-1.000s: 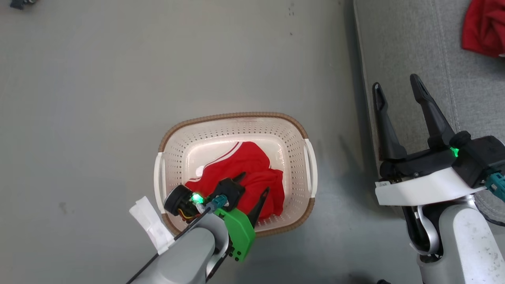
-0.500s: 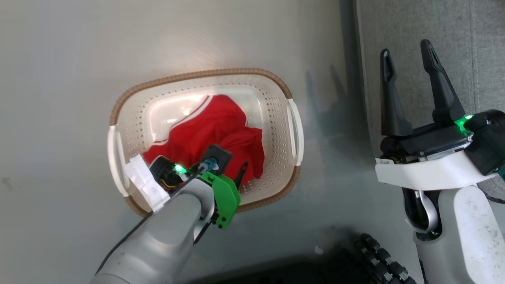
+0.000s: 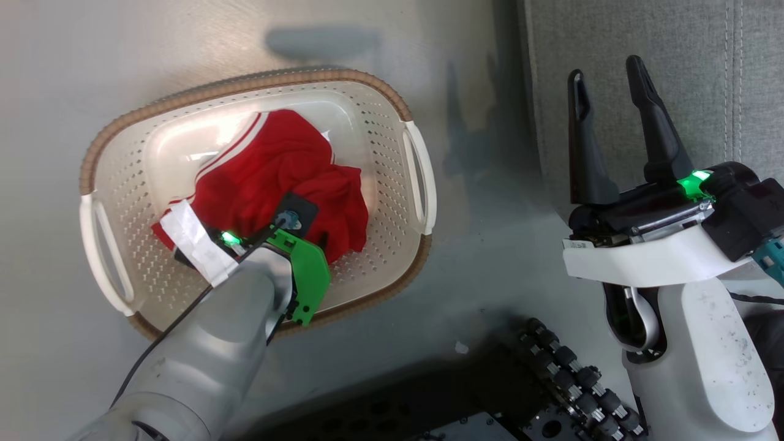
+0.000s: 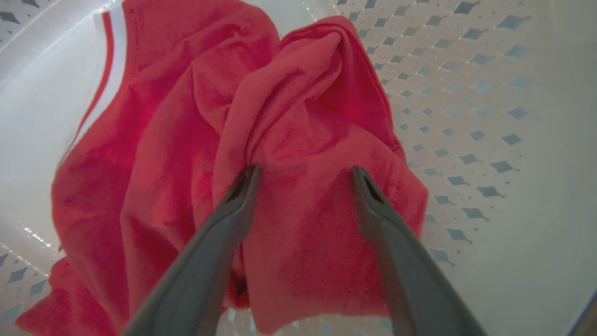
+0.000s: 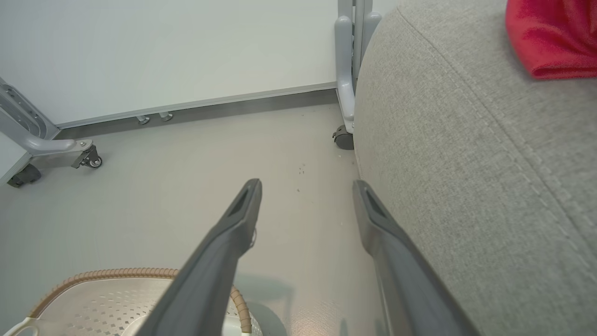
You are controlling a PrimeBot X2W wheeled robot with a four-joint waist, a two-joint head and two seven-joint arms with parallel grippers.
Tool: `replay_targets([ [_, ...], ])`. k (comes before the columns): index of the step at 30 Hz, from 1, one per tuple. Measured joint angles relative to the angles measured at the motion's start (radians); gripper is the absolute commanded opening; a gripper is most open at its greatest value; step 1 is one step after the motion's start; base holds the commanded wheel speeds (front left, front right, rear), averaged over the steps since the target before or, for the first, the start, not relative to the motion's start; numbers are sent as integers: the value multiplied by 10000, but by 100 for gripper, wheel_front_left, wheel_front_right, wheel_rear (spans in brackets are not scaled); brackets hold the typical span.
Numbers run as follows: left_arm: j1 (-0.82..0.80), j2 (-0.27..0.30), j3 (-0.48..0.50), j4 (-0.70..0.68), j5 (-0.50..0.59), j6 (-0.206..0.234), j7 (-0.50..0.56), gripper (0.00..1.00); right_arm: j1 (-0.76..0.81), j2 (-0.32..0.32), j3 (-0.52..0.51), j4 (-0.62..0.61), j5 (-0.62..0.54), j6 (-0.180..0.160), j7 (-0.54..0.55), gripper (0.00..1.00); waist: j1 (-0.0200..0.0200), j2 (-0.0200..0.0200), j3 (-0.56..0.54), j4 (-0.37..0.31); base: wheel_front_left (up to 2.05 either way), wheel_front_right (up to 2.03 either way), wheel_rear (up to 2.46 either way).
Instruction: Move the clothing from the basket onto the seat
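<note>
Since the left gripper (image 4: 303, 173) is spread wide over a fold of the red clothing (image 4: 298, 93) in the basket (image 3: 245, 82), holding nothing, it could pinch only a thin layer and drop it. Meanwhile the right gripper (image 3: 605, 67) sits open and empty by the seat (image 3: 692, 37).

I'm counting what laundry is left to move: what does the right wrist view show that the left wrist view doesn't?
Right wrist view: a red garment lying on the grey seat, with the open right gripper above the floor. Left wrist view: the white-trimmed red garment, with the open left gripper set either side of a fold in it. Shared: the perforated basket.
</note>
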Motion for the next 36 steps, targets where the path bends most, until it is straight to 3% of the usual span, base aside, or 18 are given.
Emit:
replay_targets([
  [14,-625,439,-77,520,-31,709,1486,100,-185,0,360,259,326,2,-134,100,-1,0,560,-560,0,0,0],
  [19,-643,581,-109,568,-138,702,2084,100,-202,0,424,261,351,0,-163,100,-1,0,687,-645,0,0,0],
  [21,-647,593,-151,583,-151,700,2224,0,-219,0,420,240,351,2,-163,100,-1,0,732,-668,0,0,0],
  [26,-660,621,-372,602,8,763,2128,0,-240,2,343,180,345,0,-165,100,-2,0,736,-656,0,0,0],
  [36,-653,493,-420,449,23,709,694,0,-223,4,274,176,-52,2,-165,100,-1,0,142,-435,0,0,0],
])
